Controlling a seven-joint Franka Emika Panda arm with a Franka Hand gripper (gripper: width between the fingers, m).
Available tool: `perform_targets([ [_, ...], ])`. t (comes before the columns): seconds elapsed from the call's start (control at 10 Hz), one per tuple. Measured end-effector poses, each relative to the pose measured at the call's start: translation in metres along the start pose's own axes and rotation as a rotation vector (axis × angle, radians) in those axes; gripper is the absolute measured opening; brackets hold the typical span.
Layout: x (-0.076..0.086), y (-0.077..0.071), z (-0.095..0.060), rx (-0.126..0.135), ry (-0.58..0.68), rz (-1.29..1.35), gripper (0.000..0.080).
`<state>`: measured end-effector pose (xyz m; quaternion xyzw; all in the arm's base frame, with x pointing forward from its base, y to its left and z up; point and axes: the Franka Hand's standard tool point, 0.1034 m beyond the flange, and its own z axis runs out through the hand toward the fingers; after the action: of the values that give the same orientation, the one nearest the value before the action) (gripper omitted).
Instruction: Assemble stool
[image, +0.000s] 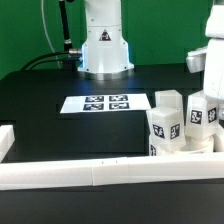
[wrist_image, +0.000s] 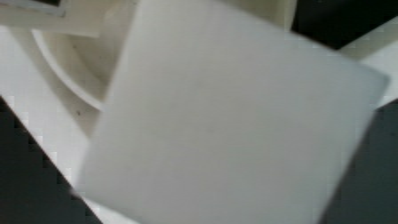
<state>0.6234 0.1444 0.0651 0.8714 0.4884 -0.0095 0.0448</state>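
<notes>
The round white seat (image: 186, 152) lies at the exterior view's right, inside the corner of the rails. Two tagged white leg blocks stand upright on it, one nearer the middle (image: 164, 122) and one further right (image: 203, 113). My gripper (image: 208, 62) hangs above the right block at the picture's edge, mostly cut off, so its jaws do not show. In the wrist view a blurred flat white block face (wrist_image: 240, 120) fills nearly the whole picture, with the curved seat rim (wrist_image: 68, 75) beside it. My fingers are hidden there. A third leg block shows just behind the one nearer the middle.
The marker board (image: 105, 102) lies flat in the middle of the black table. Long white border rails run along the front (image: 90, 176) and the exterior view's left (image: 6, 142). The robot base (image: 105, 45) stands at the back.
</notes>
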Motion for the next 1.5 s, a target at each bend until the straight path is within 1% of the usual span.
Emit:
perform_targets([
  [0.2,0.000,0.000,-0.001,0.000,-0.001,-0.014,0.0001],
  [0.3,0.003,-0.003,-0.013,0.003,-0.039,-0.053,0.0001],
  [0.4,0.005,-0.002,-0.032,0.000,-0.059,-0.135,0.0088],
  [0.5,0.001,0.001,-0.042,0.001,-0.094,-0.336,0.0223],
  [0.6,-0.001,0.003,-0.047,-0.006,-0.098,-0.472,0.0223],
  [0.7,-0.009,0.002,-0.046,0.003,-0.098,-0.490,0.0404],
  [0.8,-0.012,0.004,-0.044,0.001,-0.110,-0.522,0.0550],
  [0.9,-0.013,0.005,-0.044,0.003,-0.114,-0.583,0.0550],
  [1.0,-0.014,0.006,-0.043,0.004,-0.114,-0.594,0.0628],
  [1.1,-0.017,0.007,-0.042,0.008,-0.116,-0.608,0.0628],
  [1.3,-0.034,0.020,-0.035,0.021,-0.121,-0.611,0.0648],
  [1.5,-0.035,0.017,-0.021,0.031,-0.125,-0.611,0.0649],
])
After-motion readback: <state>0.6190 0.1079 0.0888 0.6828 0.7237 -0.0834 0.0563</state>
